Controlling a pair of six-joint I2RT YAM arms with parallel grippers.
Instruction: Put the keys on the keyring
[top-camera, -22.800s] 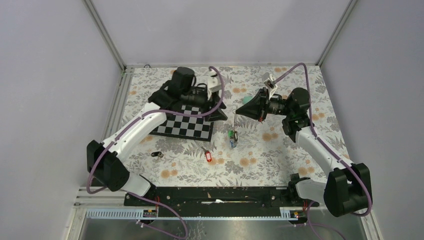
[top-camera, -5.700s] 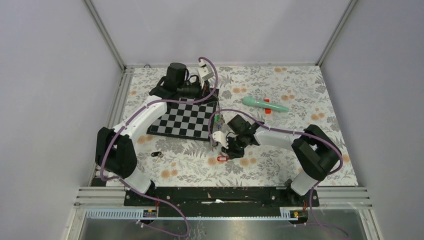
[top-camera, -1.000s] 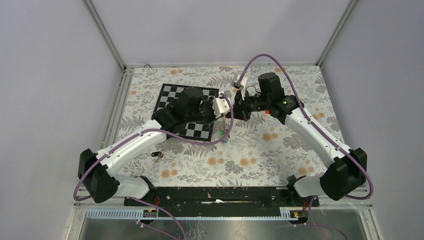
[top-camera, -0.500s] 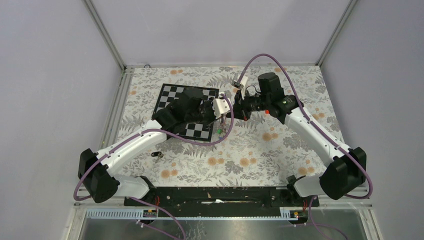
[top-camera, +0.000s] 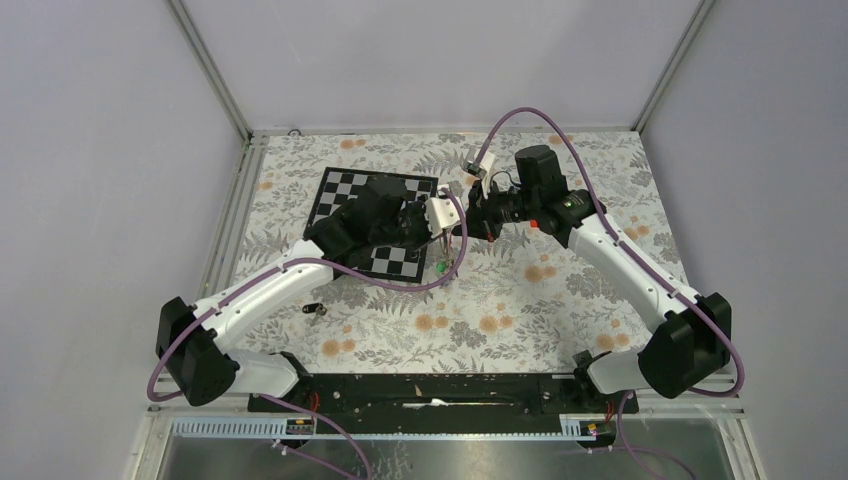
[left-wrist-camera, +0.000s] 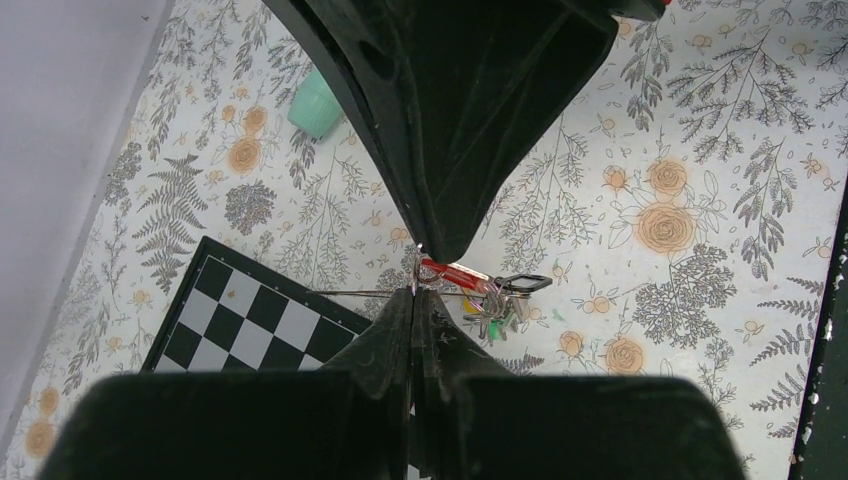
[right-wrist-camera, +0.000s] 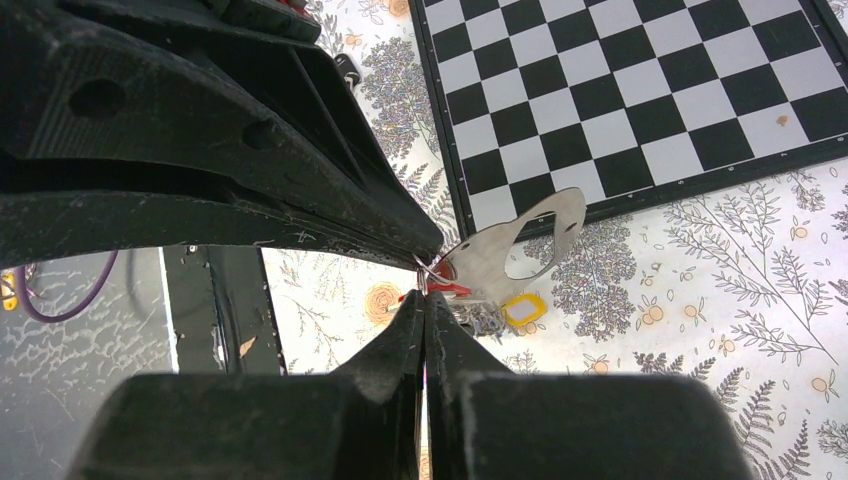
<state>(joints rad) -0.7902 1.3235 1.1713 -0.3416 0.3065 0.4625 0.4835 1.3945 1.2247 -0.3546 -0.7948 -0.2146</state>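
Note:
My left gripper (top-camera: 452, 226) and right gripper (top-camera: 468, 222) meet tip to tip above the table's middle. The left gripper (left-wrist-camera: 415, 291) is shut on the keyring (left-wrist-camera: 350, 293), a flat silver plate running sideways behind its tips. The right gripper (right-wrist-camera: 424, 294) is shut at the ring end of a red-tagged key (left-wrist-camera: 455, 274), pressed against the keyring. A bunch of keys (left-wrist-camera: 500, 305) with black and green tags hangs on the keyring; a yellow tag (right-wrist-camera: 523, 308) shows too. One black-tagged key (top-camera: 313, 309) lies on the table by the left arm.
A chessboard (top-camera: 345, 195) lies at the back left, under the left arm. The end of a teal tube (left-wrist-camera: 315, 103) shows behind the right gripper. A flat silver plate (right-wrist-camera: 525, 238) hangs beside the grippers. The floral cloth (top-camera: 520, 310) covers the table.
The hanging bunch of keys sways slightly. Both grippers stay shut and tip to tip in the same place.

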